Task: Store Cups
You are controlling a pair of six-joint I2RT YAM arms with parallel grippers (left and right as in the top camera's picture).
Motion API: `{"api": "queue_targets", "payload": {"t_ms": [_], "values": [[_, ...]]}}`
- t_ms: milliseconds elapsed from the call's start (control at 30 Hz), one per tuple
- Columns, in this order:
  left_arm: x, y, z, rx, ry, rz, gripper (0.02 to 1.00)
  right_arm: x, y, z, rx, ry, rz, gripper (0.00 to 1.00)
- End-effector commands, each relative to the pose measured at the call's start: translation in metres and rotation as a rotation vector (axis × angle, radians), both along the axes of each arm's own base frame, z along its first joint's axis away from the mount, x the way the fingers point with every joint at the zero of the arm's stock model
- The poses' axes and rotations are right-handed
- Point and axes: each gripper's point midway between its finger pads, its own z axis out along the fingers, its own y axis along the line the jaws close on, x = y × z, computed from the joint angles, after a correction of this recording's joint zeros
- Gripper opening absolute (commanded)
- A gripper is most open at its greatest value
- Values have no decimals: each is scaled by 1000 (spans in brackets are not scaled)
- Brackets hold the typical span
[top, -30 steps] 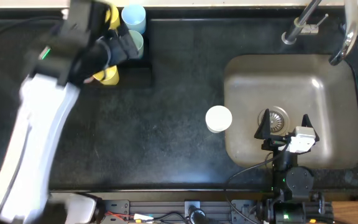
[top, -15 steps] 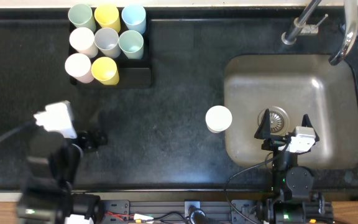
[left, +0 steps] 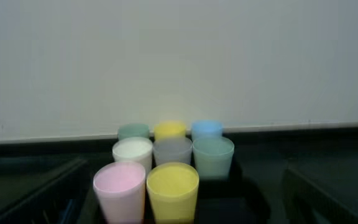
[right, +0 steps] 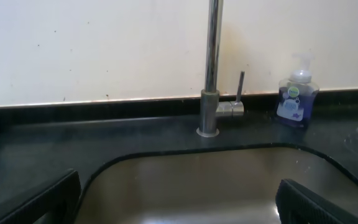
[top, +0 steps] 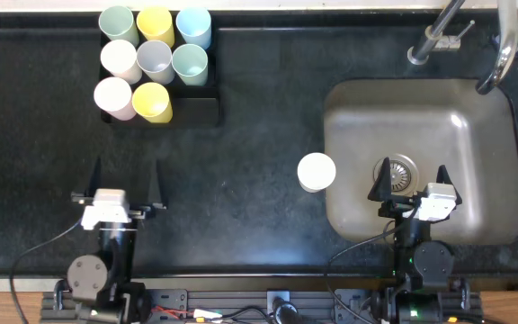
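Dark countertop [top: 259,225] under a pale wall, w/ a steel sink [top: 475,99] sunk into its right end. From where I stand, everything reads off that sink. At its back rim stands the faucet [right: 211,68]. A soap bottle [right: 297,99] sits on the counter beyond the sink, near the faucet.

The right gripper [top: 412,171] hangs over the sink basin, approx. above the drain [top: 401,169]. Its jaws are spread wide and hold nothing.

A loose white cup [top: 317,171] stands on the counter right at the sink's left rim, level w/ the drain. Whether it touches the rim I can't tell.

A black tray [top: 200,110] sits well left of the sink, toward the back wall, w/ eight cups upright in it, packed close.
- Column nearest the sink: blue cup [top: 193,22], teal cup [top: 190,63], then a bare slot at the front.
- Next column: yellow cup [top: 155,22], grey cup [top: 155,58], 2nd yellow cup [top: 152,101].
- Farthest from the sink: green cup [top: 117,20], tray white cup [top: 120,58], pink cup [top: 113,94].

The left gripper [top: 126,171] is also well left of the sink. It sits nearer the counter's front edge than the tray and apart from it. Its jaws are spread wide w/ nothing btwn them, and they point toward the tray.
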Motion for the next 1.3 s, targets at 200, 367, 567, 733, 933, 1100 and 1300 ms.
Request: {"api": "queue_targets", "payload": {"t_ms": [200, 367, 567, 733, 933, 1100, 1300], "values": [[1, -1, -57, 91, 211, -7, 998, 0, 0, -3, 0, -1, 4, 998], [1, -1, -57, 91, 211, -7, 998, 0, 0, -3, 0, -1, 4, 998], [1, -1, -57, 91, 211, -7, 998, 0, 0, -3, 0, -1, 4, 996], [1, -1, -57, 91, 211, -7, 998, 0, 0, -3, 0, -1, 4, 998], [1, -1, -57, 91, 211, -7, 998, 0, 0, -3, 0, -1, 4, 996], [1, -1, -57, 91, 211, -7, 998, 0, 0, -3, 0, -1, 3, 998], [1, -1, -57, 91, 211, -7, 998, 0, 0, -3, 0, -1, 4, 998]]}}
